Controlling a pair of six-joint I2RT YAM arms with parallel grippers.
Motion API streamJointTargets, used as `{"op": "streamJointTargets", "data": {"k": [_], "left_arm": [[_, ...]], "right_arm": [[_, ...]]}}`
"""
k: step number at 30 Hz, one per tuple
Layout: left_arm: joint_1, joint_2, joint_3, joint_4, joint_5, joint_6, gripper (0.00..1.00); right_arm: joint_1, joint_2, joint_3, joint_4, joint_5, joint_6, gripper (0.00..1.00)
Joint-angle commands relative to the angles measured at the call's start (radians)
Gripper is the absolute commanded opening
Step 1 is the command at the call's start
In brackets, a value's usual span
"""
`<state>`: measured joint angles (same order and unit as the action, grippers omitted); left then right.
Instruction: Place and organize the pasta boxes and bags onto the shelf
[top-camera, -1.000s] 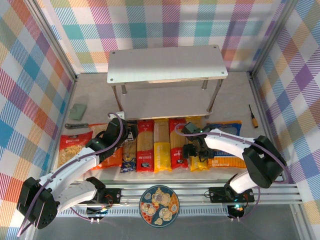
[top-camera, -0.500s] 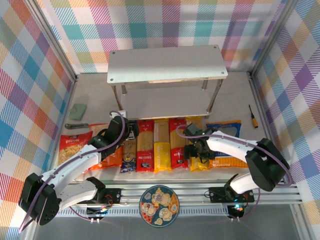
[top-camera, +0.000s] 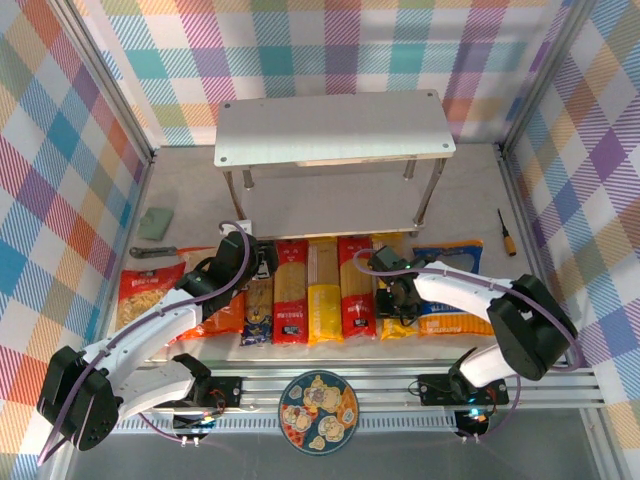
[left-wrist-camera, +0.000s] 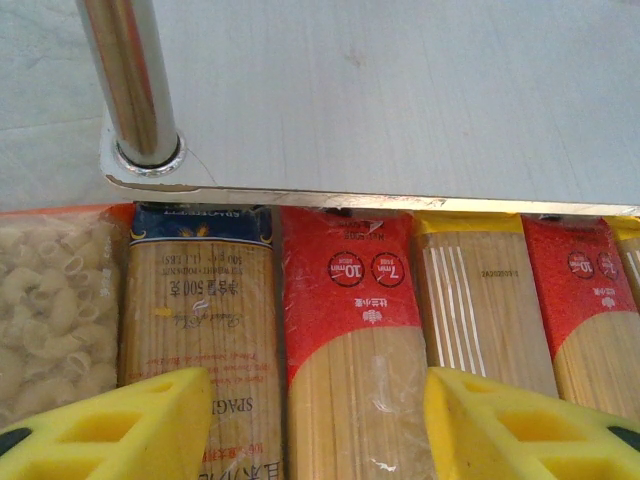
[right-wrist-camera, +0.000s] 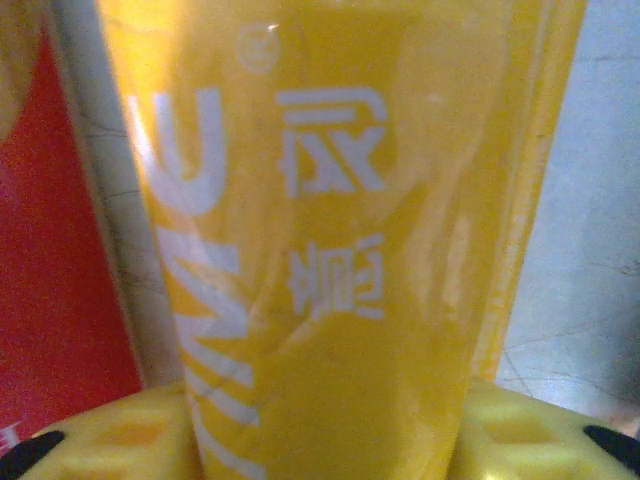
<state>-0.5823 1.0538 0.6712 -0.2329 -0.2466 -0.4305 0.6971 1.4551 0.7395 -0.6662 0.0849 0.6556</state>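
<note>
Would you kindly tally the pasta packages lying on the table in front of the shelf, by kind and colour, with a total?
Tan-brown spaghetti pack: 1
Red spaghetti packs: 2
Yellow spaghetti packs: 2
Red pillow bag: 1
Orange pillow bag: 1
Blue pillow bag: 1
Total: 8

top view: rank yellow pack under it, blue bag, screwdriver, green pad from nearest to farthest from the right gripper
From the right gripper:
1. yellow pack, right between its fingers
2. blue bag, just to its right
3. screwdriver, far right by the wall
4. green pad, far left, across the whole row
</note>
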Motion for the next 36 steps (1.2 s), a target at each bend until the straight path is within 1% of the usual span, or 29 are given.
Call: {"op": "streamJointTargets", "data": {"k": [1,6,7,8,9,16,22,26,31,36], "left_arm": [[-0.013,-0.012,0.027,0.008,-0.002,-0.010,0.58],[-0.013,-0.007,0.027,0.010,0.001,-0.011,0.56],[-0.013,-0.007,0.028,0.011,0.002,-0.011,0.56],[-0.013,-0.006,0.028,0.011,0.001,-0.010,0.56],[-0.013,-0.005,0.030,0.012,0.001,-0.009,0.55],[-0.013,0.003,0.045,0.010,-0.019,0.013,0.53],[-0.012,0.016,0.056,0.016,-0.020,0.022,0.46],[-0.013,0.023,0.055,0.018,-0.017,0.022,0.45],[-0.013,0.025,0.054,0.021,-0.020,0.022,0.45],[-0.013,0.033,0.057,0.027,-0.016,0.022,0.45]], "right_arm": [[0.002,0.026,-0.055,-0.023,-0.096,0.003,0.38],[0.002,-0.016,-0.052,-0.053,-0.090,0.006,0.17],[0.002,-0.025,-0.051,-0.060,-0.087,0.006,0.12],[0.002,-0.035,-0.048,-0.070,-0.083,0.005,0.04],[0.002,-0.047,-0.045,-0.082,-0.078,0.005,0.00],[0.004,-0.185,-0.042,-0.141,-0.011,-0.021,0.00],[0.004,-0.346,-0.061,-0.157,0.049,-0.035,0.00],[0.005,-0.448,-0.059,-0.171,0.089,-0.036,0.00],[0.005,-0.564,-0.037,-0.207,0.097,-0.043,0.00],[0.023,-0.591,0.001,-0.246,0.086,-0.053,0.00]]}}
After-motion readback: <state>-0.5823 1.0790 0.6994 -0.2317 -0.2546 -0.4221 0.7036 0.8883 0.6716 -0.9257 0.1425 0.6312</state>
